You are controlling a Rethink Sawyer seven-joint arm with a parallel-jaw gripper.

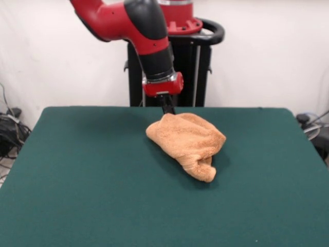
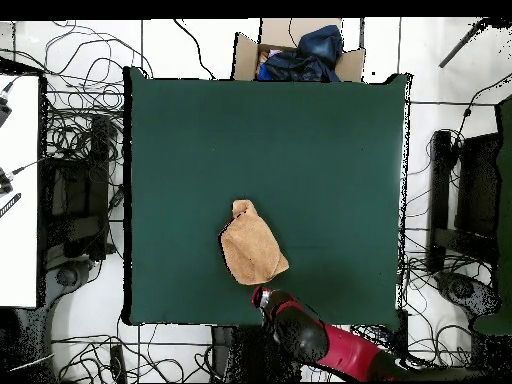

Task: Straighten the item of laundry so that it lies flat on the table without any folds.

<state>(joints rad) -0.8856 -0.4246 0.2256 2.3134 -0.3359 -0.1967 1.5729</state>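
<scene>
The orange-tan towel [image 1: 187, 141] lies bunched and folded over itself on the green table [image 1: 92, 180], a little toward the robot's side of the middle. One end sticks out toward the camera as a rolled lump. My gripper [image 1: 168, 106] comes down at the towel's far edge and meets the cloth there. Its tip is hidden behind the towel, so its state does not show. In the overhead view the towel [image 2: 250, 250] is a crumpled patch on the table [image 2: 330, 150]. My gripper [image 2: 263, 293] is at the towel's lower right corner, under the red wrist.
The robot's black pedestal [image 1: 193, 67] stands behind the table's far edge. In the overhead view a cardboard box with dark blue cloth [image 2: 300, 55] sits beyond the table's far side. Cables [image 2: 80, 150] lie on the floor at both sides.
</scene>
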